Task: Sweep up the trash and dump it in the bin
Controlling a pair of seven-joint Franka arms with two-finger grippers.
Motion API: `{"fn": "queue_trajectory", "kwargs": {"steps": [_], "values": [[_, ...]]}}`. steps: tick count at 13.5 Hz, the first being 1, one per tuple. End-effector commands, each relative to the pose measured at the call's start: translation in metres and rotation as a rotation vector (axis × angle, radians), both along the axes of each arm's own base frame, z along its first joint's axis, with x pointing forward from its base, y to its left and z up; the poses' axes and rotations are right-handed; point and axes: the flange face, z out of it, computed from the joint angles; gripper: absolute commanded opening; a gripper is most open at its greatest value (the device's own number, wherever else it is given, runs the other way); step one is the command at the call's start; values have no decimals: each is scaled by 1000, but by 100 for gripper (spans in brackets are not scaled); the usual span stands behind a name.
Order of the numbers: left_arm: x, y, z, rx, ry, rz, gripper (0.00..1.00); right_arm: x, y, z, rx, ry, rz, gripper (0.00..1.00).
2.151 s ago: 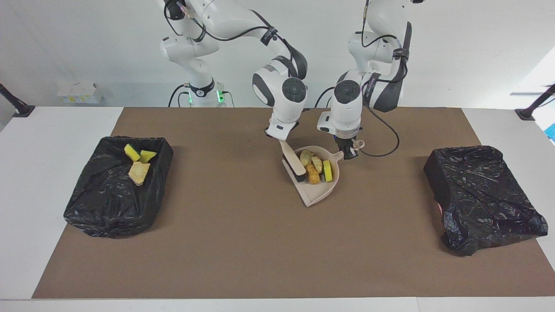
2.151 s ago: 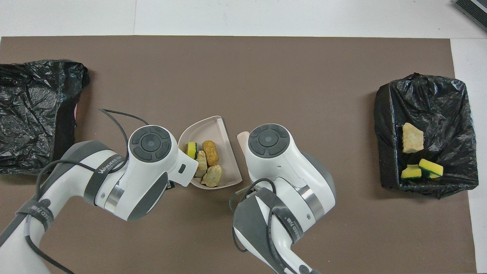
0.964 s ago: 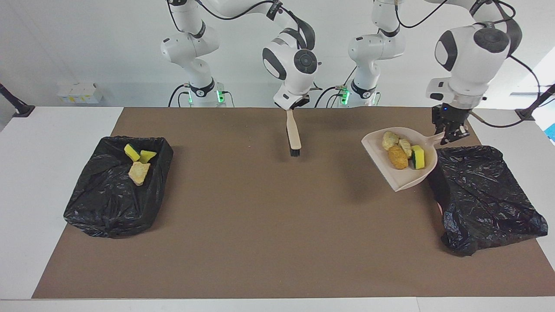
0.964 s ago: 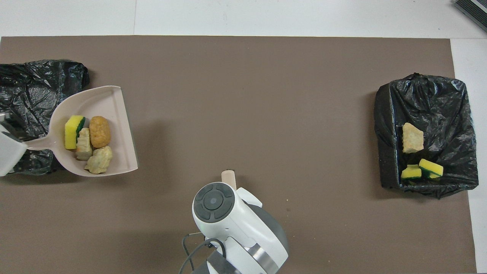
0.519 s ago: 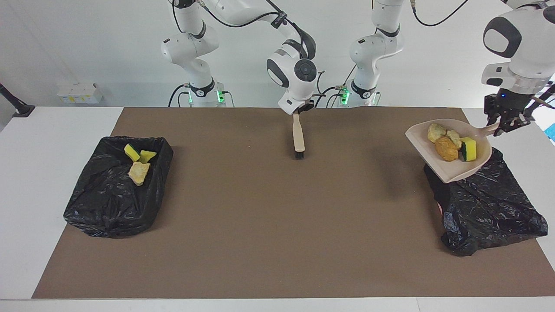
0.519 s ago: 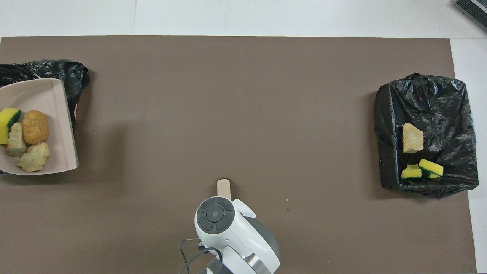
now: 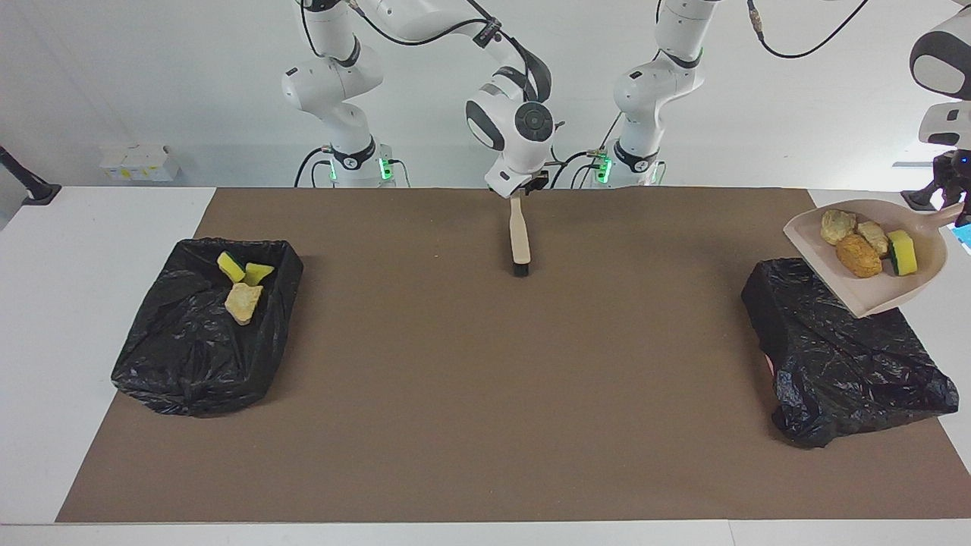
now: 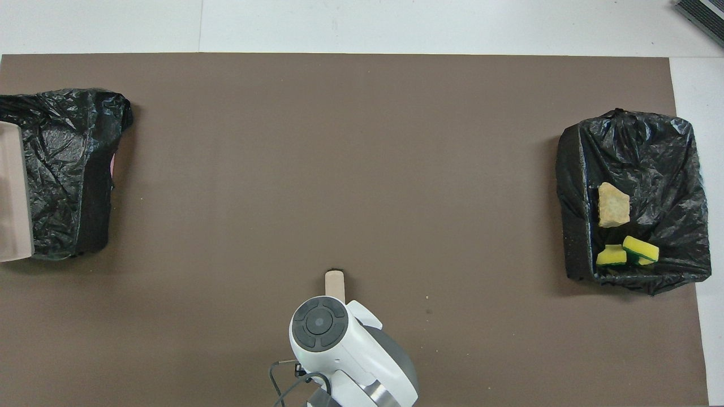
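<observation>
My left gripper (image 7: 957, 203) is shut on the handle of the beige dustpan (image 7: 872, 294), which hangs tilted over the black bag-lined bin (image 7: 842, 349) at the left arm's end of the table. Several pieces of trash (image 7: 859, 255) lie in the pan: yellow, tan and one orange-brown. In the overhead view only the dustpan's edge (image 8: 12, 192) shows, over that bin (image 8: 62, 169). My right gripper (image 7: 523, 189) is opening to let go of the brush (image 7: 520, 231), which slants away from me with its bristles at the brown mat. From overhead, only the brush's bristle end shows past the wrist.
A second black-lined bin (image 7: 201, 334) stands at the right arm's end of the table and holds three chunks (image 7: 241, 287), two yellow and one tan; the overhead view shows them too (image 8: 613, 205). The brown mat (image 7: 455, 394) covers the table's middle.
The left arm has carried the loaded dustpan up and farther toward its own end of the table, over the bin. The right arm and brush have moved back toward the robot's side and a little down.
</observation>
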Motion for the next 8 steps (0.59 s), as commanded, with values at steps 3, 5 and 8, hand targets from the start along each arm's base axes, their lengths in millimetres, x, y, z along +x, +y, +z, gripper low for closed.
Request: {"fn": "queue_trajectory", "kwargs": {"steps": [3, 5, 8], "values": [[2, -2, 13, 109, -29, 100, 0, 53, -26, 80, 36, 29, -13, 100], [11, -25, 17, 211, -27, 81, 0, 80, -46, 116, 71, 32, 29, 100], [17, -36, 24, 319, -17, 66, 0, 119, -95, 163, 102, 28, 113, 100]]}}
